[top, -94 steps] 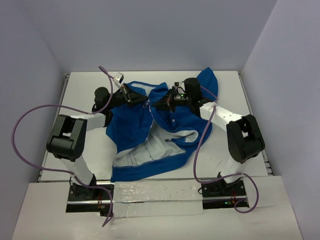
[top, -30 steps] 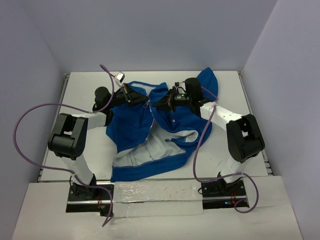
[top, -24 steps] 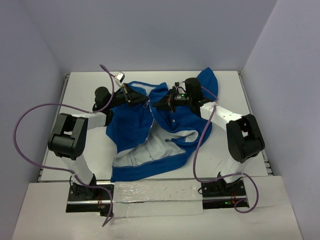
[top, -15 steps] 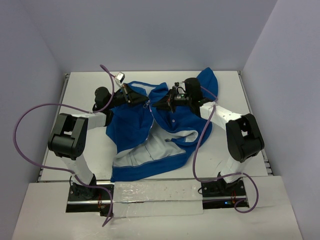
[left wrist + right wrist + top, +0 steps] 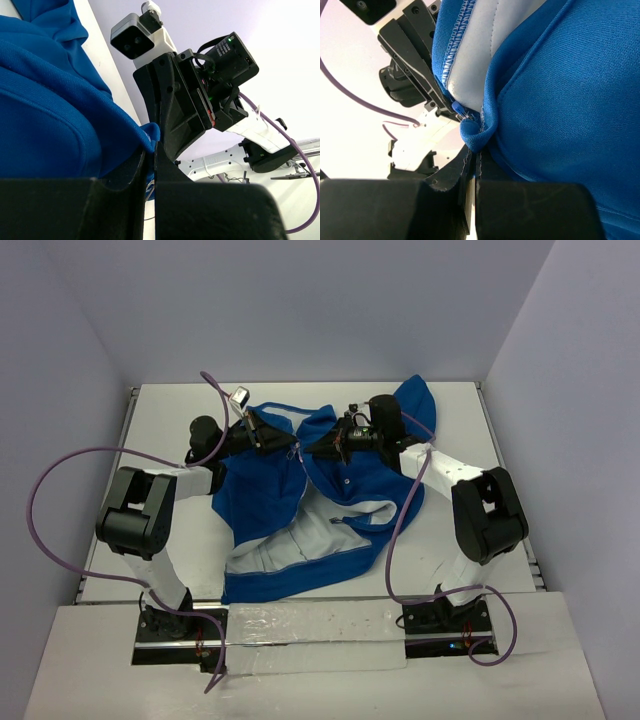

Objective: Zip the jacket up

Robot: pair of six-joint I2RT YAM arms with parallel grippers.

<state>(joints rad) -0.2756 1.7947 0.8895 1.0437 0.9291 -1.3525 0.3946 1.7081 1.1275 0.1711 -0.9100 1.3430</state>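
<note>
We hold left gripper [image 5: 287,444] and right gripper [image 5: 313,449] each pinching a jacket [image 5: 262,495] front edge, close together, probably to mate the zipper [image 5: 298,464]

White flat tabletop [image 5: 170,420], pale walls on 3 sides. 1 royal-blue soft fabric jacket [image 5: 262,490] lies crumpled across the middle, front open, pale grey-white lining facing up toward the near edge. 2 black arm base plates, left [image 5: 165,625] and right [image 5: 445,618], sit at near edge, glossy clear strip [image 5: 310,625] between them.
</note>
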